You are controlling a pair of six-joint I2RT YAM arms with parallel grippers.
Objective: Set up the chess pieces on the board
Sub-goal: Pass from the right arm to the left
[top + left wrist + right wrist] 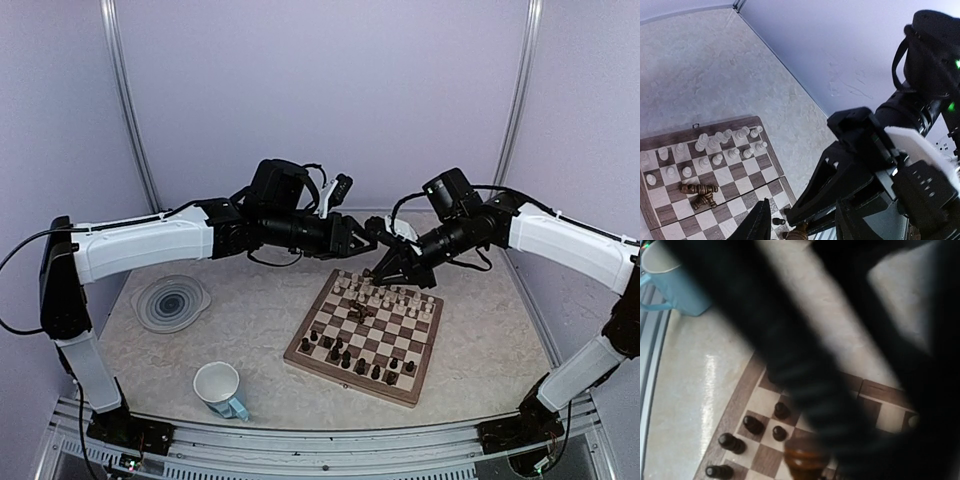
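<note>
The pale marbled table (250,320) carries the board (350,379), a grey swirl plate (171,302) and a mug (219,388).

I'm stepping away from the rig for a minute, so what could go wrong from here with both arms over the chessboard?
One: the left gripper and right gripper crowd together above the far edge of the board and could collide. Two: the right gripper looks shut on a brown piece; lowering it might topple the standing white pieces nearby. Three: the fallen dark pieces lying mid-board could roll if bumped.
</note>
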